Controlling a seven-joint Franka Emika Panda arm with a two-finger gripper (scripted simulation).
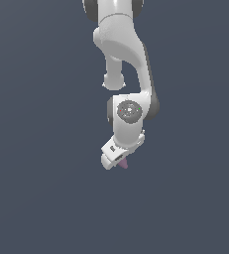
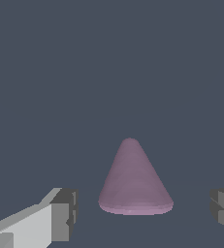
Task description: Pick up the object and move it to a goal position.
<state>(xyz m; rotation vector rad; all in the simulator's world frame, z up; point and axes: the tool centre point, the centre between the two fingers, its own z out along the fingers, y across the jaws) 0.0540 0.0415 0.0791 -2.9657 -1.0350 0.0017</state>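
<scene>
The object is a small mauve-pink cone (image 2: 133, 181) with a rounded tip. In the wrist view it sits between my two grey finger pads (image 2: 65, 213), with a gap on each side, so the pads do not touch it. My gripper (image 2: 142, 218) is open around it. In the exterior view the white arm hangs down at the centre and the gripper (image 1: 117, 161) is tilted. Only a small pink bit of the cone (image 1: 123, 164) shows beside the fingers there. I cannot tell whether the cone rests on the surface.
A plain dark grey-blue surface (image 1: 36, 198) fills both views. No goal marker or other object shows.
</scene>
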